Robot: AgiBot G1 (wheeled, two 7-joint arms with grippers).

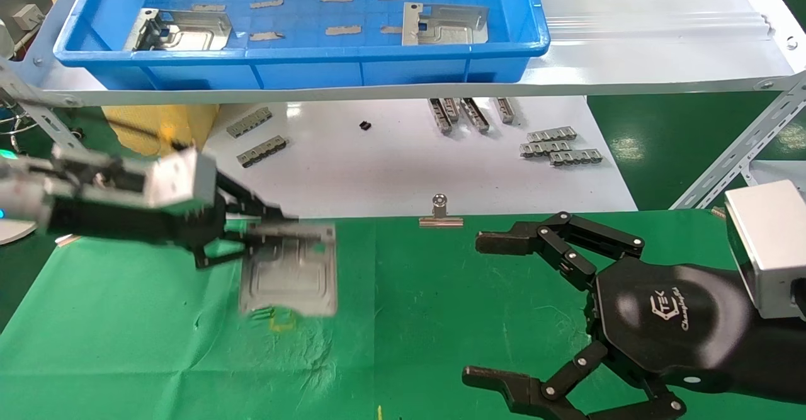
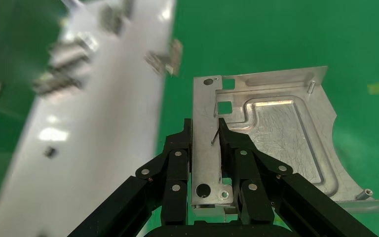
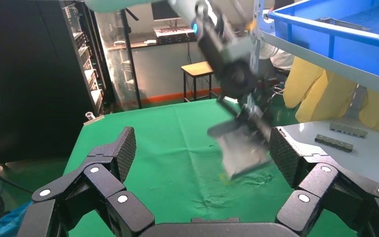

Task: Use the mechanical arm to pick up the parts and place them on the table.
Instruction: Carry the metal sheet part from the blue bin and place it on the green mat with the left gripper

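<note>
The left gripper (image 1: 267,231) is clamped on the rim of one silver part (image 1: 289,269), above the green table (image 1: 126,344). The right gripper (image 1: 491,310) hangs wide apart near it. Behind, two parts (image 1: 182,29) lie in the blue tray (image 1: 302,61) over a white board (image 1: 390,168).

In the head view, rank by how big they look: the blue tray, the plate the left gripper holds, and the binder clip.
1. Blue tray
2. Plate, clamped in the left gripper
3. Binder clip
</note>
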